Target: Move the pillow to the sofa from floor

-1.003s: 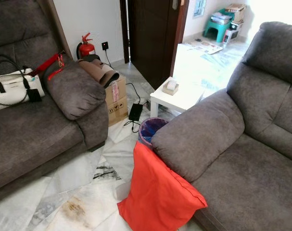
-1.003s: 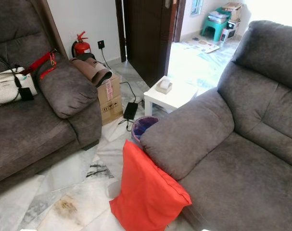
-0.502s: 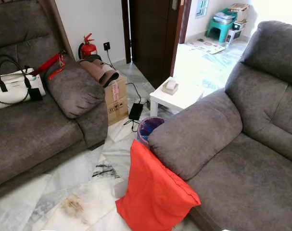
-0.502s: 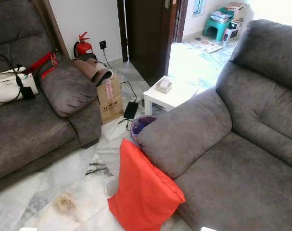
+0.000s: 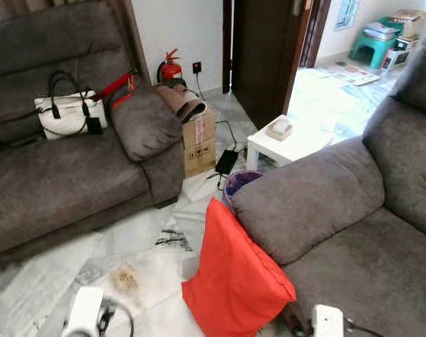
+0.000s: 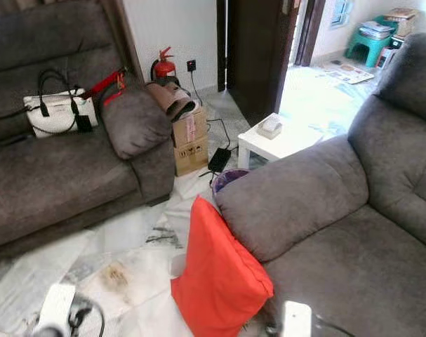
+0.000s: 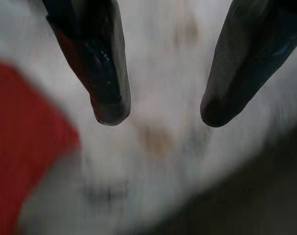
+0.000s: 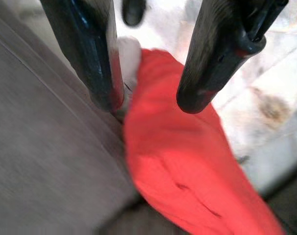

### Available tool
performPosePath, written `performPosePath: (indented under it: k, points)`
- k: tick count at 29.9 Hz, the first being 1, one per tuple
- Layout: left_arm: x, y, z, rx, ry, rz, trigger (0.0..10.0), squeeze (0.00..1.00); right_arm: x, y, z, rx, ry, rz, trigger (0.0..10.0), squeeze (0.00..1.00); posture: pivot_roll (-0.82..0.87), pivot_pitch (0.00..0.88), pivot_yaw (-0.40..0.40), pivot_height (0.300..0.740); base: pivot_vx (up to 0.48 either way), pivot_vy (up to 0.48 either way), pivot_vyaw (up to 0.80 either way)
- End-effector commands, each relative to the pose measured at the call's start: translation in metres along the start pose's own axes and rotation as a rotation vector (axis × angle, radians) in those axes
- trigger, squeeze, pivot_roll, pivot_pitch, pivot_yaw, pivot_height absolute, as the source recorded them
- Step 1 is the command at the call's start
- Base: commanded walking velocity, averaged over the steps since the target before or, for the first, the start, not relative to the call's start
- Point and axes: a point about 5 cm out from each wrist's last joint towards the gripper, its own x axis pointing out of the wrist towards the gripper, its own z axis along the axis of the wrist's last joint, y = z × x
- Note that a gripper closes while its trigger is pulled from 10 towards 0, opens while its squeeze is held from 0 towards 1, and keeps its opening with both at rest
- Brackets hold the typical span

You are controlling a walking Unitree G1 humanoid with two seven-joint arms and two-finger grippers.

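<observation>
Red pillow on the floor, propped against the near-right sofa arm.

Approach step by the look of it, nothing grasped yet. Right gripper spread wide above the pillow's edge beside the sofa front; left gripper also spread, over bare tile with the pillow off to one side. Next move likely calls for lowering both onto the cloth, closing on opposite edges and lifting up onto the seat. Farther out: bin, white table, box, left sofa with bag.
</observation>
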Motion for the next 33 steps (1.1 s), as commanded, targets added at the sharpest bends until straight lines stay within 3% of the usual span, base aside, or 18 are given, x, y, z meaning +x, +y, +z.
performPosePath:
  k: [1,4,7,11,17,22,27,33]
  points:
    - [-0.003,0.010,0.016,0.019,-0.135,0.027,10.0,0.00,0.003,0.001,0.014,0.011,-0.086,0.013,10.0,0.00,0.08,0.099,0.035,0.740,0.000,0.000,0.00]
    - [-0.012,0.006,0.031,0.124,-0.268,-0.010,10.0,0.00,0.005,0.005,0.029,-0.002,-0.169,0.046,10.0,0.00,0.09,0.099,0.032,0.740,0.000,0.000,0.00]
    - [-0.024,0.005,0.037,0.093,-0.344,0.011,10.0,0.00,0.006,0.011,0.046,-0.019,-0.271,0.078,10.0,0.00,0.09,0.101,0.030,0.740,0.000,0.000,0.00]
    - [-0.037,0.000,0.035,0.073,-0.362,0.014,10.0,0.00,0.003,0.015,0.064,-0.031,-0.388,0.118,10.0,0.00,0.09,0.102,0.029,0.740,0.000,0.000,0.00]
    - [-0.050,0.002,0.019,0.076,-0.319,0.022,10.0,0.00,-0.002,0.015,0.079,-0.026,-0.468,0.131,10.0,0.00,0.08,0.102,0.020,0.740,0.000,0.000,0.00]
    - [-0.048,0.002,0.028,0.058,-0.335,0.035,10.0,0.00,0.001,0.018,0.081,0.011,-0.466,0.101,10.0,0.00,0.08,0.093,0.018,0.740,0.000,0.000,0.00]
    - [-0.045,-0.001,0.034,0.025,-0.336,0.027,10.0,0.00,0.004,0.028,0.077,-0.029,-0.413,0.153,10.0,0.00,0.08,0.082,0.017,0.735,0.000,0.000,0.00]
    - [-0.046,-0.004,0.037,0.034,-0.332,0.012,10.0,0.00,0.001,0.021,0.078,-0.026,-0.425,0.134,10.0,0.00,0.08,0.076,0.015,0.720,0.000,0.000,0.00]
